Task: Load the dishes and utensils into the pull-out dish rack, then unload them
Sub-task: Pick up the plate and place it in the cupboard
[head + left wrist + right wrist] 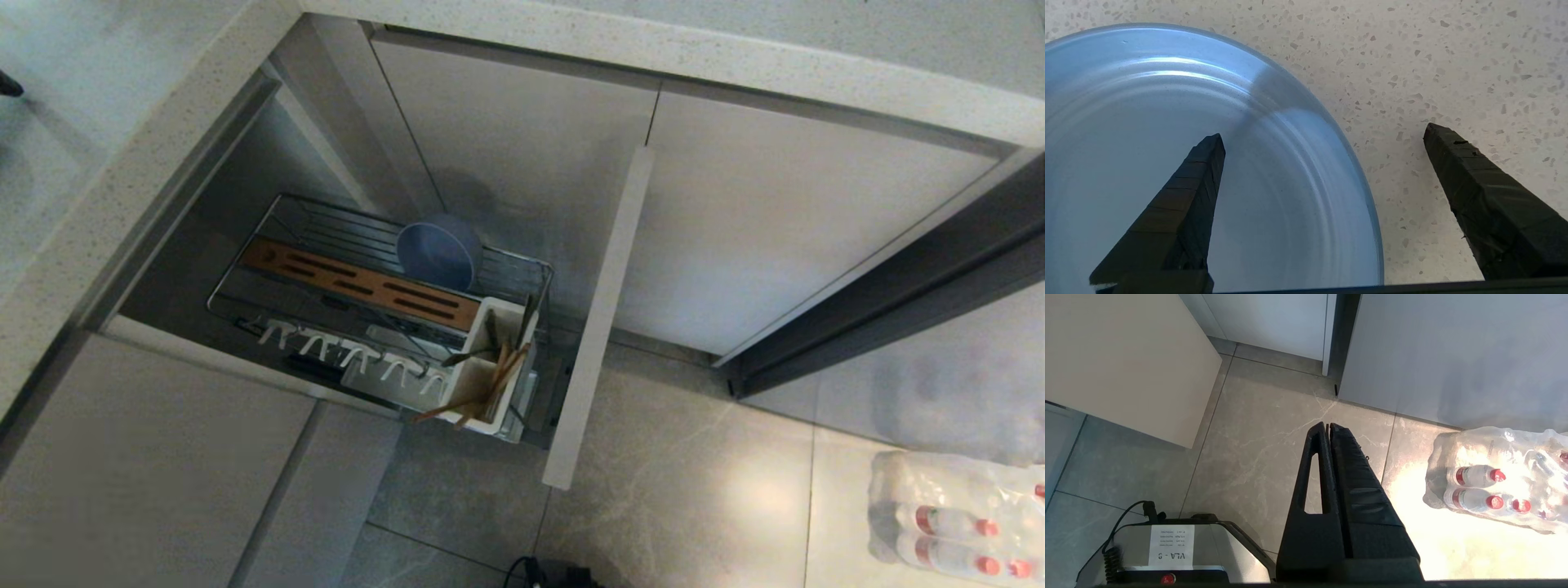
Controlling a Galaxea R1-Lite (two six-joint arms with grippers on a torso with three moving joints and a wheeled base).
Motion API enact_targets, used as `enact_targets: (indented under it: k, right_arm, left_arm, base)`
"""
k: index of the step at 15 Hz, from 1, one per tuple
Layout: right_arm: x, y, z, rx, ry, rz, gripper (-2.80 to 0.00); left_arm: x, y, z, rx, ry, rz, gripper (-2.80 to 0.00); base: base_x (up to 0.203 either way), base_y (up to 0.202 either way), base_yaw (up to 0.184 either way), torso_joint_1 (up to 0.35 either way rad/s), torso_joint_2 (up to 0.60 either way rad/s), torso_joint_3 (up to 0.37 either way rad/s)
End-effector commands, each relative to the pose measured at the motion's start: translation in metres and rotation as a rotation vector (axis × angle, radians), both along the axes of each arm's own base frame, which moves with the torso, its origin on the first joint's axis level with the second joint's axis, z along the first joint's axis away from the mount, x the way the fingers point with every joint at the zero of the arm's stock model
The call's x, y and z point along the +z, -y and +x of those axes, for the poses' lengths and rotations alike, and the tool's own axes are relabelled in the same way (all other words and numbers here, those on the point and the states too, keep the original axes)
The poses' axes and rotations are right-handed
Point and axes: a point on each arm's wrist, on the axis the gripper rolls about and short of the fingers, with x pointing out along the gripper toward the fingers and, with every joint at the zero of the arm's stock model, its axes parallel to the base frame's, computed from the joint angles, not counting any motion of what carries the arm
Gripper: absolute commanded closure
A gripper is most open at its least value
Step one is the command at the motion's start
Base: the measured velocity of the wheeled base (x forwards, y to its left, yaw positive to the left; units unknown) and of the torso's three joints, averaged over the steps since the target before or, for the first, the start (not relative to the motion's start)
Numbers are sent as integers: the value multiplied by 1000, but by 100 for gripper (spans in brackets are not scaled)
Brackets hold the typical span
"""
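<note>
- The blue plate lies flat on the speckled pale tabletop; the left end effector hangs over its rim with fingers spread wide, one above the plate, one above bare stone, gripping nothing.
- The pull-out dish rack stands drawn out under the tabletop, the blue bowl on edge inside, chopsticks and fork in its white caddy.
- The right end effector is closed and empty above the grey tiled floor, near a wrapped pack of bottles.
</note>
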Motion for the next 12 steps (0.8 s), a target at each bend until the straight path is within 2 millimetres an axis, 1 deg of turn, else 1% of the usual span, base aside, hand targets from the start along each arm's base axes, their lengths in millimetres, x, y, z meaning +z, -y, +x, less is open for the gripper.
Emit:
enact_targets:
  k: [1, 5, 6, 7, 12]
  right_arm:
    - [0, 0, 0, 0, 0, 2, 0]
    - [0, 0, 0, 0, 0, 0, 0]
    - [0, 0, 0, 0, -1, 0, 0]
    - [0, 0, 0, 0, 0, 0, 0]
    - [0, 0, 0, 0, -1, 0, 0]
  left_arm:
    - [-1, -1, 1, 2, -5, -4, -280]
    - [-2, -1, 2, 6, -7, -4, -280]
    - [-2, -1, 3, 8, -9, -4, -72]
    - [-2, -1, 3, 8, -9, -4, 0]
    - [-2, -1, 3, 9, -10, -3, 0]
  base:
    - [0, 0, 0, 0, 0, 0]
    - [0, 0, 0, 0, 0, 0]
    - [0, 0, 0, 0, 0, 0]
    - [0, 0, 0, 0, 0, 0]
    - [0, 0, 0, 0, 0, 0]
